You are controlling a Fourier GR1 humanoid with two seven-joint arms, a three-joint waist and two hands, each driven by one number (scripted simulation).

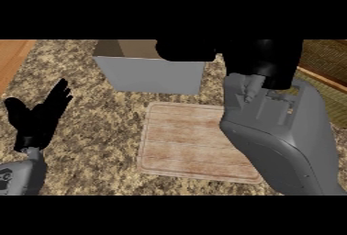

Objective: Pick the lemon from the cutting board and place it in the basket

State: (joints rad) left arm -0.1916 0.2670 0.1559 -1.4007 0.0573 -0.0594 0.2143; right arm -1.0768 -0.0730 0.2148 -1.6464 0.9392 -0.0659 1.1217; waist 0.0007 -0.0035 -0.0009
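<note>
You see a pale rectangular wooden cutting board (pixel 193 142) with matt, streaked grain on a rough-looking speckled brown-and-beige stone counter (pixel 88 128); the plain grey box looks smooth and matt.

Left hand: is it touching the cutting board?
Apart. The head view shows the left hand open, fingers up, at the left edge, with bare speckled counter between it and the cutting board.
</note>
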